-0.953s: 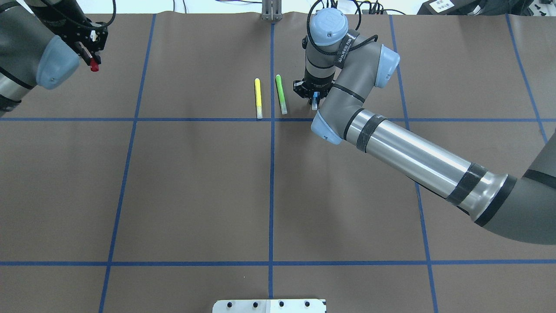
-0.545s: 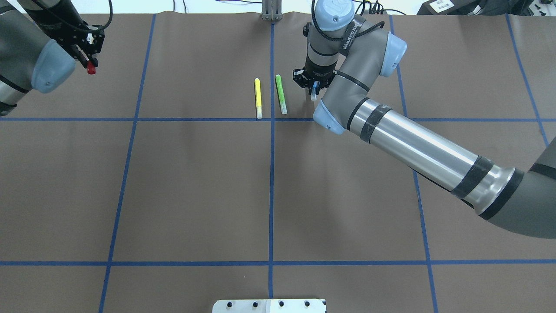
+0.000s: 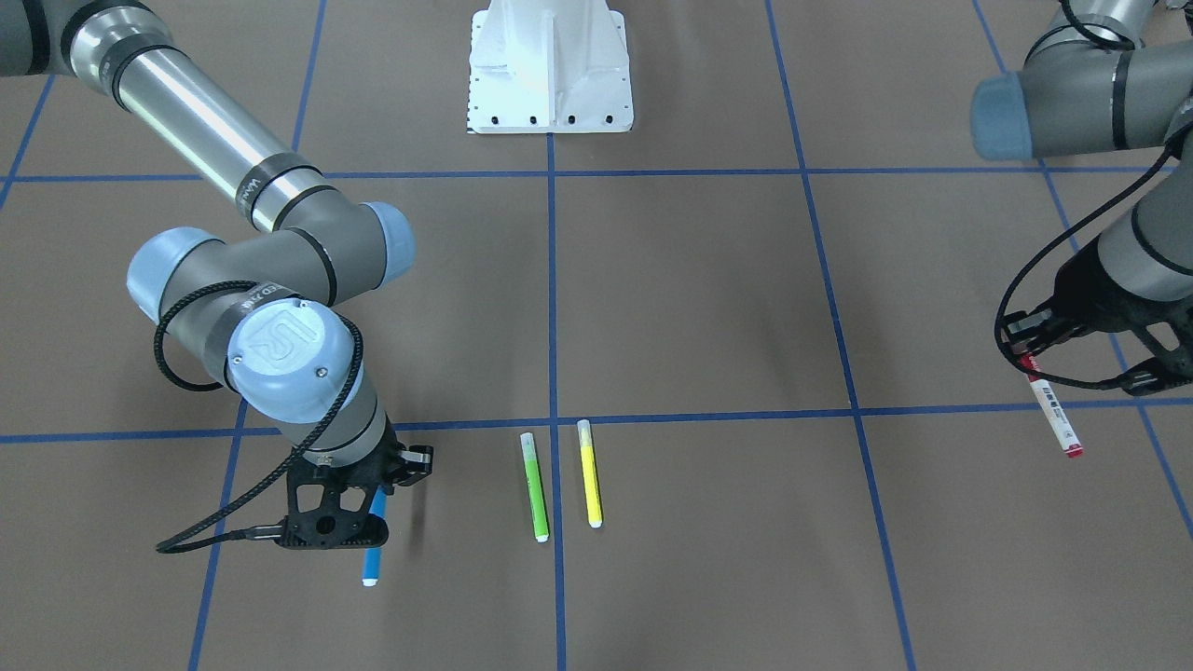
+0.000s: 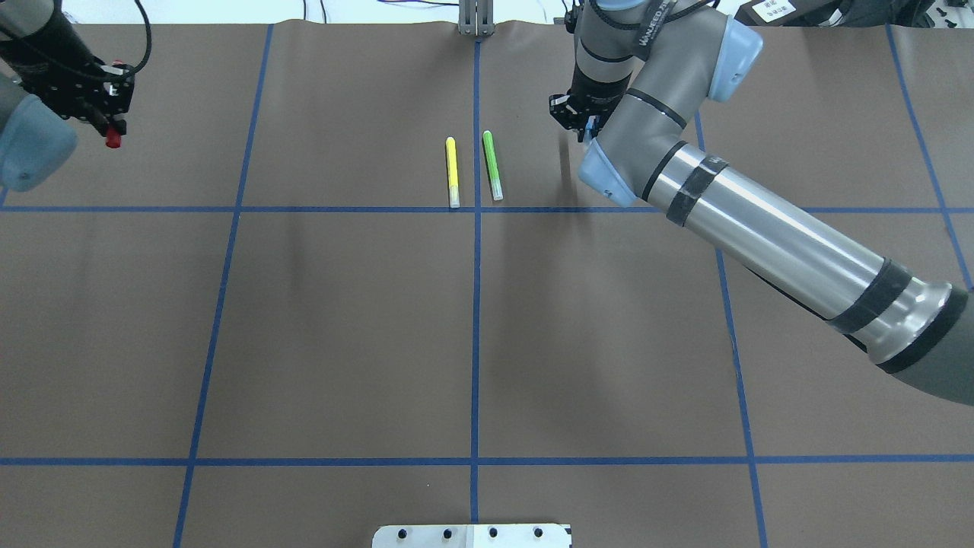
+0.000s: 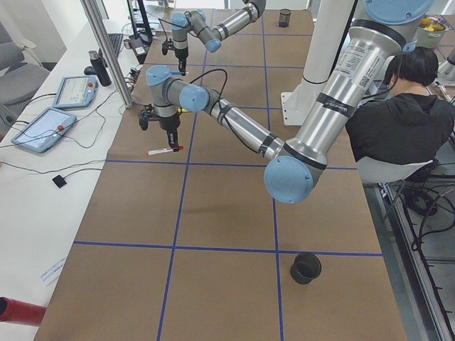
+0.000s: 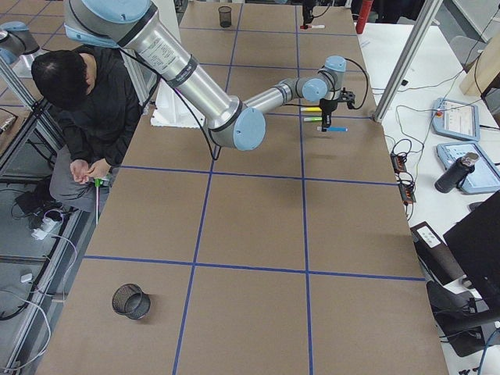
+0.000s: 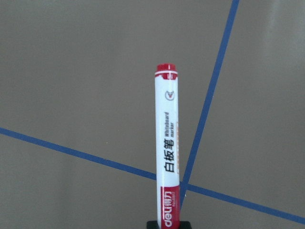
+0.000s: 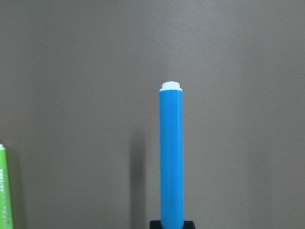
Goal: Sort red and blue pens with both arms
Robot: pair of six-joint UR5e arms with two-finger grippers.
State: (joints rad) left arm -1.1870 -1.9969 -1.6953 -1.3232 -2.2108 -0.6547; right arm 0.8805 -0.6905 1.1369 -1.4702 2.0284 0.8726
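Observation:
My left gripper is shut on the red-capped marker, which is held level above the brown mat at the far left. The left wrist view shows the marker's white printed barrel over a crossing of blue tape lines. My right gripper is shut on the blue pen, held level off the mat just right of the green pen; its white end points toward the far edge. From overhead the right gripper is mostly hidden by the wrist.
A green pen and a yellow pen lie side by side by the centre tape line. The white base plate sits at the robot's side. A black mesh cup stands far off. A person sits beside the table.
The right arm has swung right and toward the far edge, carrying the blue pen away from the green pen. The left arm has moved further left with the red marker.

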